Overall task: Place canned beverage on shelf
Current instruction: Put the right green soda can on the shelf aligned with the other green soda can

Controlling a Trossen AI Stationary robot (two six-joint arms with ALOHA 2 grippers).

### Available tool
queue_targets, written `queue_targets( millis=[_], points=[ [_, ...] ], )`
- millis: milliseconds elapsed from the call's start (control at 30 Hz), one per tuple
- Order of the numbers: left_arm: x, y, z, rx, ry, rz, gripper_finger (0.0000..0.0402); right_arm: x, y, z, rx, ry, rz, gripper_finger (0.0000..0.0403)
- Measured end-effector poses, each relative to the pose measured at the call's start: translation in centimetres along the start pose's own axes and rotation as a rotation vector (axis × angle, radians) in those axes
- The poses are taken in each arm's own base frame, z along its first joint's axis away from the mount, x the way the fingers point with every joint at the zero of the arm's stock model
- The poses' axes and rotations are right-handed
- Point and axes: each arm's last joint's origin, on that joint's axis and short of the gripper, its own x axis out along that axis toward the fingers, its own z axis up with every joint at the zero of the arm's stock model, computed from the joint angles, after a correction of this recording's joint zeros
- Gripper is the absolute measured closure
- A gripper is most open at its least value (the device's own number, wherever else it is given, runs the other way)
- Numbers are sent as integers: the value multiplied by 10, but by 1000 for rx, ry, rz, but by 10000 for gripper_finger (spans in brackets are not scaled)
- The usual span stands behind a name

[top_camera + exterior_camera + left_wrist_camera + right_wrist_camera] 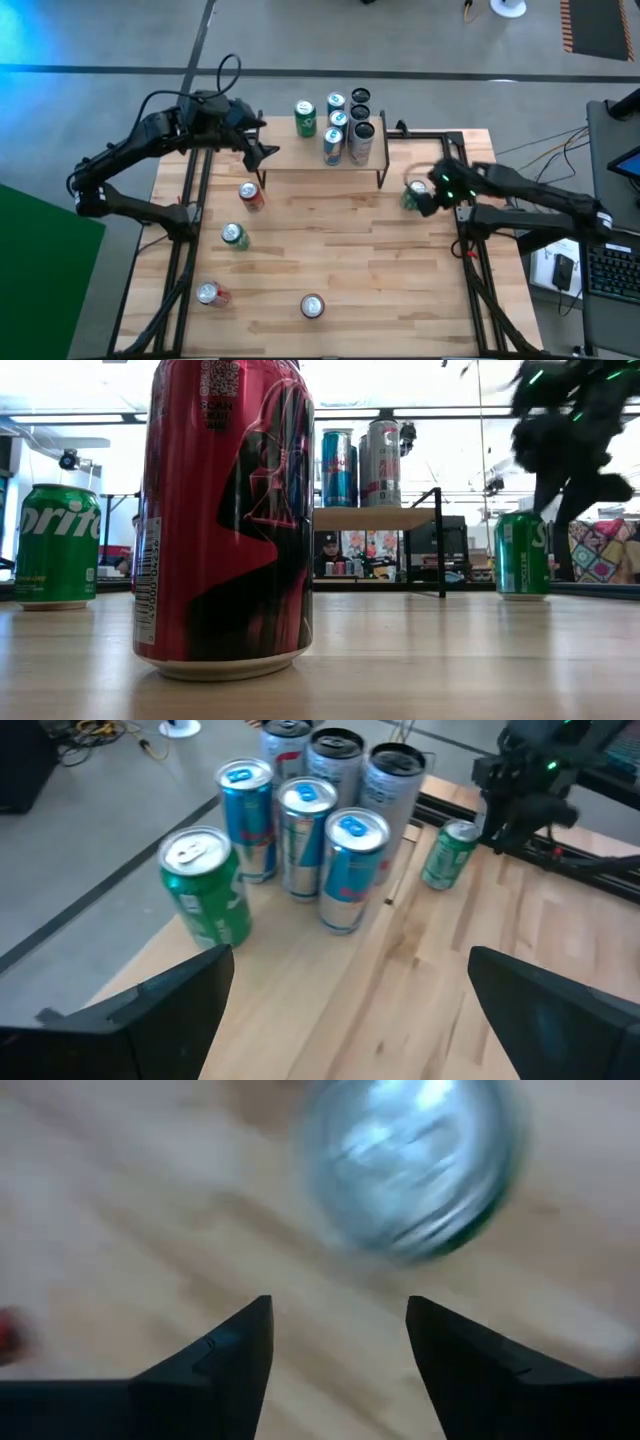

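The shelf point(300, 157) stands at the table's far middle and bears several upright cans: a green one point(306, 118) at its left, with blue and silver ones point(338, 122) beside it. My left gripper point(262, 150) hangs open and empty over the shelf's left end, and the shelf's cans show ahead of it in the left wrist view point(300, 830). A green can point(411, 189) stands upright on the table, right of the shelf. My right gripper point(427, 202) is open just above and beside it; the can's top point(410, 1165) shows beyond the fingers.
More cans stand on the table: a red one point(250, 196) and a green one point(235, 236) at the left middle, a red one point(209, 293) at the near left, and a red one point(313, 306) at the near middle, which looms large in the low view point(225, 510).
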Motion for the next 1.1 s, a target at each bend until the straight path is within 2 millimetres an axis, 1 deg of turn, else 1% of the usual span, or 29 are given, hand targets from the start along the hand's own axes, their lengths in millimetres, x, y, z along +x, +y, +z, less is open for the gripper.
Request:
queue_targets(
  millis=[67,167,233,333,467,600,700,833,933,1033,1100],
  points=[
    [0,-3,0,7,-1,-13,13,-8,4,-14,9,-69,70,189],
    [0,-7,1,9,-14,-27,13,-33,3,-32,-6,-258,198,187],
    [1,-8,2,8,-25,-31,13,-44,2,-37,-24,-343,221,182],
    [3,-8,4,7,-42,-33,13,-53,2,-38,-63,-417,219,170],
    [11,-10,9,12,-68,-36,13,-44,8,-34,-189,-387,134,141],
    [22,-14,10,16,-64,-45,13,-18,21,-23,-321,-290,-51,101],
    [30,-19,8,18,-35,-60,13,-7,27,-16,-375,-271,-169,68],
    [37,-28,4,28,14,-82,13,4,36,-6,-430,-240,-259,30],
    [41,-34,2,42,36,-97,13,14,36,5,-435,-209,-329,24],
    [42,-38,1,42,36,-79,13,23,29,14,-374,-152,-395,23],
    [40,-39,1,38,21,-44,13,27,24,20,-316,-122,-407,26]
  ],
)
